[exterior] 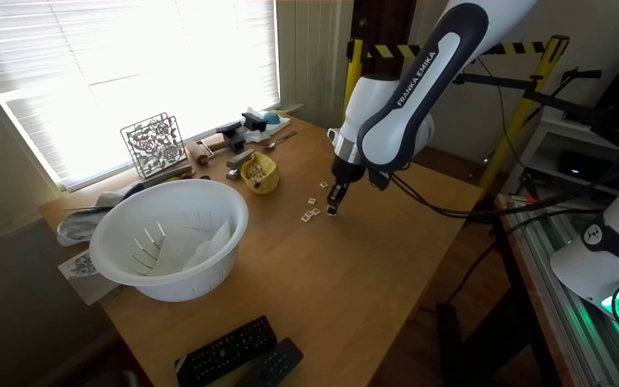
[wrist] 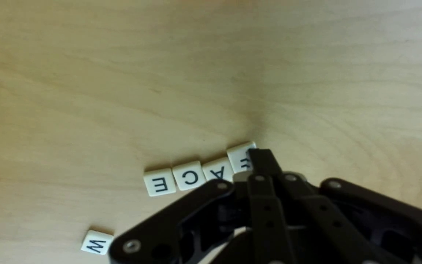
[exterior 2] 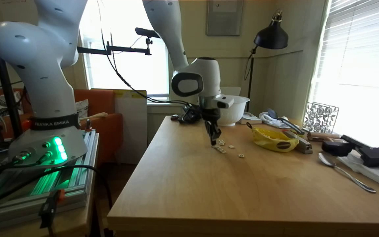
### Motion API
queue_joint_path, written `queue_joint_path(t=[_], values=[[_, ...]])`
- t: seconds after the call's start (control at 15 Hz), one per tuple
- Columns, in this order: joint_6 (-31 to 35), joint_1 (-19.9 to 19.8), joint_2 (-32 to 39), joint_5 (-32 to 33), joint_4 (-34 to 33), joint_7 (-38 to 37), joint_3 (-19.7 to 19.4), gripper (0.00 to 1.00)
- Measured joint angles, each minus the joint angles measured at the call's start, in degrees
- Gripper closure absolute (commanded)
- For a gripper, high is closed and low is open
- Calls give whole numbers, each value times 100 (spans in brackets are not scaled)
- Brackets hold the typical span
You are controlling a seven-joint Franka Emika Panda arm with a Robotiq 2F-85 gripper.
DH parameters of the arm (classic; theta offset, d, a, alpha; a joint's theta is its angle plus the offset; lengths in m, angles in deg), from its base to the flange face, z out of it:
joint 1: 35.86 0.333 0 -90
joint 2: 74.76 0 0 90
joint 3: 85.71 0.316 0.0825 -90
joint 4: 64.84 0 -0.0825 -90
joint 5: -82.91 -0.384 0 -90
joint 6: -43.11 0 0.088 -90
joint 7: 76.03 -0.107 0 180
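My gripper [wrist: 264,161] is shut, its fingertips close together and low over the wooden table. They cover the right part of a cream letter tile [wrist: 236,156], so its letter is only partly visible; whether they touch it I cannot tell. Left of it in the wrist view, an A tile [wrist: 216,169], a C tile [wrist: 189,176] and an E tile [wrist: 159,182] form a slightly uneven row. A W tile [wrist: 96,242] lies apart, lower left. In both exterior views the gripper [exterior: 332,210] points down beside the small tiles [exterior 2: 219,149], and nothing shows held in it.
A yellow banana-like pouch [exterior: 267,184] with tiles inside stands near a grey stapler [exterior 2: 299,144]. A large white colander [exterior: 191,285] and black remotes [exterior: 229,349] occupy the table's other end. Along the window side are a metal flower-pattern holder [exterior: 156,145] and a spoon [exterior 2: 350,176].
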Motion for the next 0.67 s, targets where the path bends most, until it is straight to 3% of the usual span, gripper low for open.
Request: queue_joint_path(t=[0.67], values=[[0,-4,21,0,4,0,66,100]])
